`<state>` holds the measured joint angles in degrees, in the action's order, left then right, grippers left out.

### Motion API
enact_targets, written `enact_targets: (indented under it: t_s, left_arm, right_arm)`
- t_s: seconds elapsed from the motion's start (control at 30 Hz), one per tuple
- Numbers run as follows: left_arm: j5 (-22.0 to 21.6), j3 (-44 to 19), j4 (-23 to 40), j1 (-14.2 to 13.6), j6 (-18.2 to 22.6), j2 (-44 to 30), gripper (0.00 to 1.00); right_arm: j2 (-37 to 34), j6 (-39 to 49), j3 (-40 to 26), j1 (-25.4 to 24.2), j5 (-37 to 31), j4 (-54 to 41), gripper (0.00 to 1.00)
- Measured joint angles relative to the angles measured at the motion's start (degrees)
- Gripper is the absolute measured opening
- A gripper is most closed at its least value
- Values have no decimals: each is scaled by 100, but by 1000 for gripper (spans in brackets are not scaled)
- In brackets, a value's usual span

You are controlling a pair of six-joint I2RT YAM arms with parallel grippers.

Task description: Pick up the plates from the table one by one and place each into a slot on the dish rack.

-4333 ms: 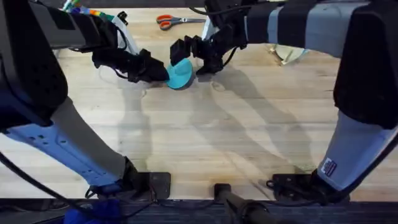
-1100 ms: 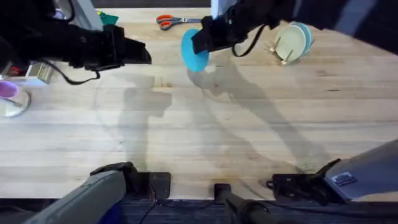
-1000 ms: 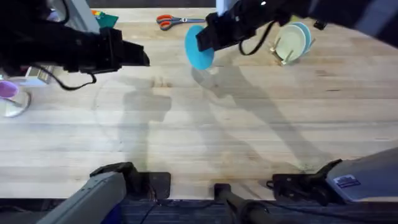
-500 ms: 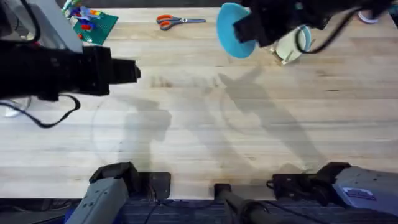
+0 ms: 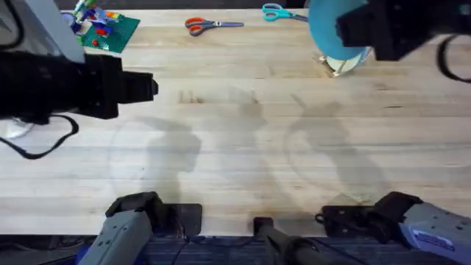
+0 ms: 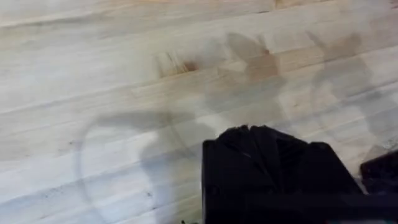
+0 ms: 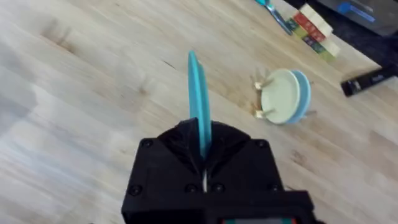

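My right gripper (image 5: 344,29) is shut on the teal-blue plate (image 5: 324,28) and holds it on edge, high above the table's (image 5: 243,162) far right part. In the right wrist view the plate (image 7: 198,115) stands upright between the jaws of the right gripper (image 7: 200,142). The dish rack (image 7: 261,113) lies below and beyond it, with the cream plate (image 7: 278,94) and a sky-blue plate (image 7: 303,93) standing in its slots. From overhead the teal plate covers most of the rack (image 5: 335,65). My left gripper (image 5: 152,87) hangs shut and empty over the table's left side, its fingers (image 6: 252,140) pressed together.
Orange scissors (image 5: 212,24) and teal scissors (image 5: 282,12) lie along the far edge. A green brick plate (image 5: 105,28) with small toys sits at the far left. Coloured blocks (image 7: 314,29) and a black object (image 7: 367,81) lie beyond the rack.
My right gripper has carried the teal plate rightward and higher, from the table's far middle to above the dish rack. The left arm has drawn back to the left.
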<state>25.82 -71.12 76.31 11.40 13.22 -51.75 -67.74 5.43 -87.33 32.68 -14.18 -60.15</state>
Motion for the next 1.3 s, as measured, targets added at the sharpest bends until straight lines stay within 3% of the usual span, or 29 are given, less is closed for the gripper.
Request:
enact_targets:
  t_s: [0.53, 0.8, 0.93, 0.97, 1.3]
  left_arm:
    - [0, -148, 127, 0, 142, 0, 43]
    - [-8, -148, 124, 0, 168, 0, 327]
    - [-12, -148, 124, 0, 177, 0, 930]
    - [-15, -148, 127, 0, 181, 0, 978]
    - [-15, -148, 124, 0, 183, 0, 994]
  right_arm:
    - [930, 264, 2, -1029, -98, -705, 30]
    - [961, 656, 7, -1559, 259, -814, 30]
    - [959, 834, 7, -1961, 375, -812, 30]
    - [959, 889, 7, -2075, 459, -812, 30]
    - [773, 1499, 7, -3459, 1750, -785, 30]
